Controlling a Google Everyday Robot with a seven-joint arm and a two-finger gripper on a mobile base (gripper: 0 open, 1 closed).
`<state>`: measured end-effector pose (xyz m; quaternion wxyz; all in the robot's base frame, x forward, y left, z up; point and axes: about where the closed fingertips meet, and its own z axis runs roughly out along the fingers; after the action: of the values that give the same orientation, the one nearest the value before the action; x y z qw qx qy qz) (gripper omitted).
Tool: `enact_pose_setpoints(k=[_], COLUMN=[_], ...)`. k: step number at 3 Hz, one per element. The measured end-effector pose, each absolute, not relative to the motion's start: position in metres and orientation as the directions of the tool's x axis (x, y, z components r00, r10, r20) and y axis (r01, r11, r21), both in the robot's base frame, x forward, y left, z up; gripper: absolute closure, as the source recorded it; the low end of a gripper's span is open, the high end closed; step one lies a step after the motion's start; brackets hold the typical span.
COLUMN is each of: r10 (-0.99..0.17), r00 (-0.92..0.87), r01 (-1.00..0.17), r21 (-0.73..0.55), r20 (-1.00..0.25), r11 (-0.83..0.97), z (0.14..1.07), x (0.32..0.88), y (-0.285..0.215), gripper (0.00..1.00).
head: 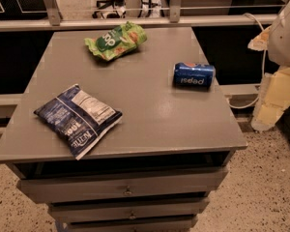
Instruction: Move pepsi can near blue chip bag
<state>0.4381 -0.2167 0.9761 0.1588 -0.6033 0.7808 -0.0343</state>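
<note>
The pepsi can (194, 75) lies on its side on the right part of the grey tabletop (150, 105), blue with white lettering. The blue chip bag (79, 117) lies flat near the table's front left corner, its white label panel facing up. The can and the bag are far apart, about half the table's width. My arm comes in at the right edge of the view, off the table's right side. My gripper (269, 111) hangs there as a pale shape, to the right of the can and slightly lower in the view, touching nothing.
A green chip bag (116, 41) lies at the table's back, left of centre. The table has drawers (128, 190) at its front. A rail (135, 22) runs behind it. A cable (246, 103) hangs at the right. Speckled floor surrounds the table.
</note>
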Motion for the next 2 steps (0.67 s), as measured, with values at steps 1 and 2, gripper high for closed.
enact_pose_setpoints(k=[1,2], r10=[-0.950,-0.909], r00=[-0.223,-0.240], r01=[-0.930,-0.919], r21=[-0.244,-0.222], r20=[-0.219,-0.340], r11=[0.275,0.326], z=[0.9764,0.9802], x=[0.4386,0.4431], y=[-0.2166,-0.2158], gripper=[0.00,0.00])
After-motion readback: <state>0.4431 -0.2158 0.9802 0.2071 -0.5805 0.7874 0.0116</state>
